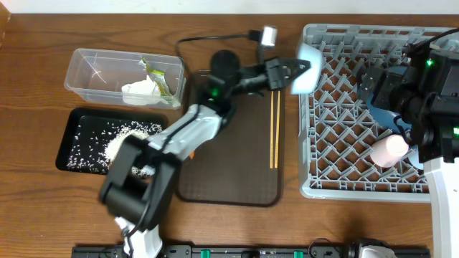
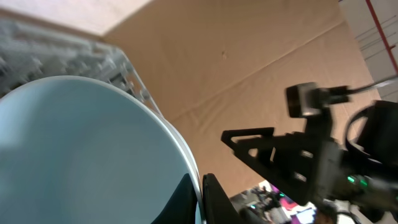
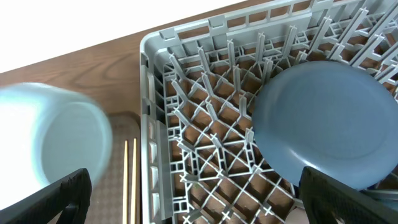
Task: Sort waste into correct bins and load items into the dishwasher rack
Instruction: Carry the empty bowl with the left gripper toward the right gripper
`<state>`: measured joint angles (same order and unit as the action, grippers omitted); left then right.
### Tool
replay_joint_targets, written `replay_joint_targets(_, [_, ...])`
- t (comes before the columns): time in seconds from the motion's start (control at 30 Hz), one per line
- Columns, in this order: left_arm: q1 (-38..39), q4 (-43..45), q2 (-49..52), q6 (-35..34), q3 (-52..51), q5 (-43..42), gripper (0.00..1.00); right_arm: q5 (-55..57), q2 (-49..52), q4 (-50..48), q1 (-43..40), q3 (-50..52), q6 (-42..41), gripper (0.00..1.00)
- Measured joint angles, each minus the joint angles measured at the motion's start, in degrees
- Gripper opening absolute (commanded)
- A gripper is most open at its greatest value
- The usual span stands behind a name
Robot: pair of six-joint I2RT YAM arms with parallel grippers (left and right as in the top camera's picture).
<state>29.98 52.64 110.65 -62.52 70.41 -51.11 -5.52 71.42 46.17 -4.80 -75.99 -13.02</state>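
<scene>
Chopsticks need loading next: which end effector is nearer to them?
Left. The left end effector, gripping the light blue cup, sits just beyond the chopsticks; the right end effector is open over the dishwasher rack, farther away.

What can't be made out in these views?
- Overhead: the blue plate is mostly hidden under the right arm.
- Overhead: the left arm covers one corner of the black tray.
- Left wrist: the light blue cup is blurred and cut off by the edges.
- Right wrist: the chopsticks run off the bottom edge.
</scene>
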Motion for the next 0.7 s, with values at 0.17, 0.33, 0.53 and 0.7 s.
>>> replay_joint_targets(0.17, [2.3,6.9,8.0,-6.4,3.8,0.0,0.06,0.0,0.0,0.5,0.0,0.0,0.0,0.99])
replay_joint_targets(0.33, [4.4,15.3,13.9,-12.1,6.4,0.0,0.06,0.0,0.0,1.4,0.0,0.0,0.0,0.99])
replay_joint_targets(0.53, [6.8,15.8,15.9,-14.7,8.1,0.5,0.06,0.0,0.0,2.2,0.0,0.0,0.0,0.99])
replay_joint_targets(0.7, [8.4,15.8,16.0,-15.5,8.2,1.2,0.06,0.0,0.0,2.5,0.0,0.0,0.0,0.99])
